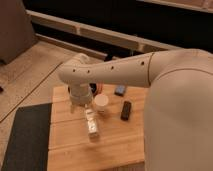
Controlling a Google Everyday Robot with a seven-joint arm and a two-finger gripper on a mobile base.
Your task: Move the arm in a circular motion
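Cream-white arm [125,70]: fills the right side of the view as a thick rounded segment, then reaches left as a tube with a row of small dark holes. It bends downward at a rounded joint above the back left part of the counter [115,147].
Claw [80,98]: hangs below that joint at the end of a short pale cylinder, low over the counter's back left area and just left of the white cup [101,102]. Whether it is wide, narrow or holding something cannot be told.
Counter: light wooden planks carrying several small things.
White cup: upright, near the middle of the back half.
Dark blue item [120,90]: small, behind and to the right of the cup, just below the arm in the view.
Black item [126,110]: oblong, right of the cup and apart from it.
Pale item [91,125]: oblong, in front of the cup with its long side running toward the front edge. What it is cannot be told.
Dark mat [25,137]: lies against the counter's left edge.
Floor [30,75]: pale and speckled, left of and beyond the counter.
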